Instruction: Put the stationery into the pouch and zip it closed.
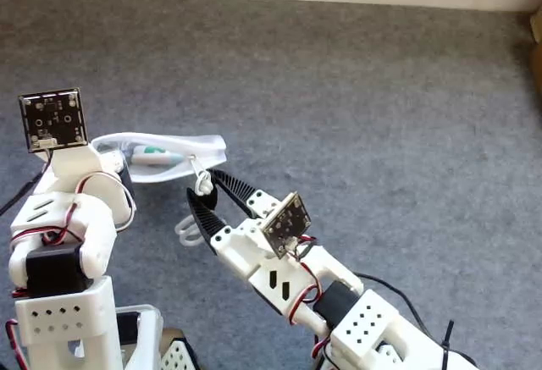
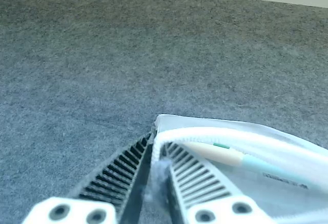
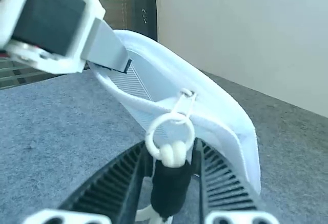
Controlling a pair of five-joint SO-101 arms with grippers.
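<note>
Translucent white zip pouch (image 1: pixel 182 146) is held up toward 9 o'clock above the grey carpeted counter (image 1: pixel 381 91), with a white-and-teal pen (image 1: pixel 157 157) inside. My left claw (image 2: pixel 156 143) is clamped on the pouch's 9 o'clock end. My right claw (image 1: pixel 201 184) is around the black toggle below the white ring zip pull (image 3: pixel 170 139) at the pouch's 4 o'clock corner.
</note>
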